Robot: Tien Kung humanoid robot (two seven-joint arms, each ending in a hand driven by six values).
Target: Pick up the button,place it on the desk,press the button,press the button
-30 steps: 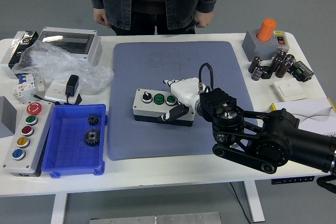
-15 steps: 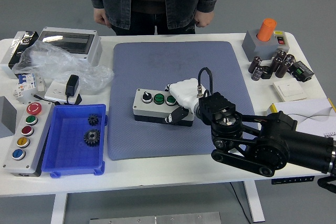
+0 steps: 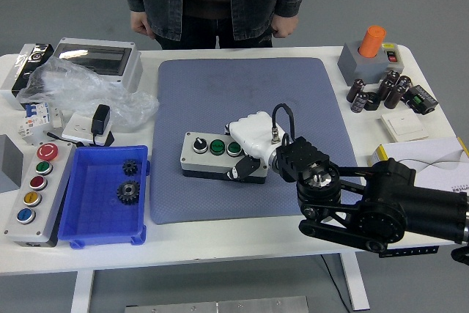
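Crosswise on the mat (image 3: 220, 86), the button box (image 3: 209, 155), right hand (image 3: 248, 144) clenched over its right end.

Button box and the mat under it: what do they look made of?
The button box looks like moulded plastic: a matte light grey top over a darker base, with glossy green caps and a black selector knob. The mat seems to be soft rubber or foam with a fine woven-looking texture, blue-grey and non-reflective; which one I cannot tell. The right robot hand rests on the box's right end.
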